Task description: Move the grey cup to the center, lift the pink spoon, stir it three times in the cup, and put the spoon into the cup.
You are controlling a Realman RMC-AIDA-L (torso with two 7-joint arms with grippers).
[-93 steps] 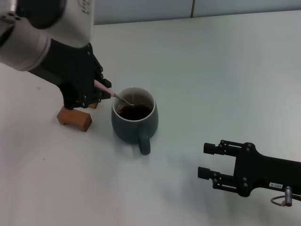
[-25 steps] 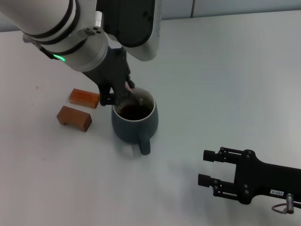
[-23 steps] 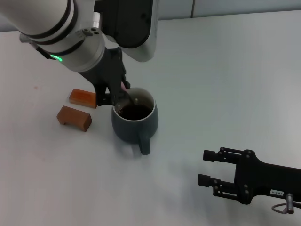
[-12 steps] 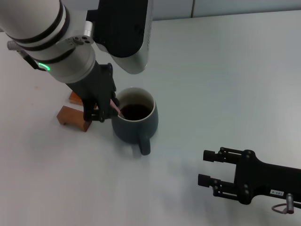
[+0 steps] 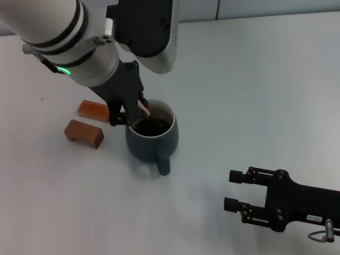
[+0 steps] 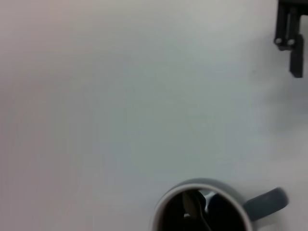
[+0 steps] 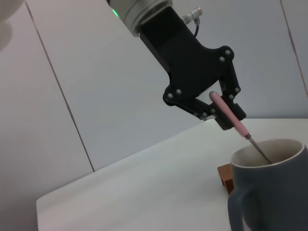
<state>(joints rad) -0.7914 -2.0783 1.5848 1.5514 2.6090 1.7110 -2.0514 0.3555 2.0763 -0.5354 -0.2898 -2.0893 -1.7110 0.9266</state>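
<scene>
The grey cup (image 5: 152, 139) stands mid-table with its handle toward me and dark liquid inside. My left gripper (image 5: 134, 110) hovers over the cup's far-left rim, shut on the pink spoon (image 5: 143, 108). The spoon slants down with its metal end inside the cup. The right wrist view shows my left gripper (image 7: 224, 113) pinching the pink spoon (image 7: 230, 114) above the cup (image 7: 269, 187). In the left wrist view the cup (image 6: 166, 204) holds the spoon's bowl (image 6: 192, 206). My right gripper (image 5: 232, 189) rests open near the front right, away from the cup.
Two brown wooden blocks (image 5: 94, 110) (image 5: 84, 133) lie just left of the cup, close under my left arm. One block (image 7: 225, 175) shows behind the cup in the right wrist view. A white table (image 5: 255, 79) stretches to the right and back.
My left gripper swung the spoon from the cup's back rim to its left side, then back toward the far rim. The cup and the right arm stayed put.
</scene>
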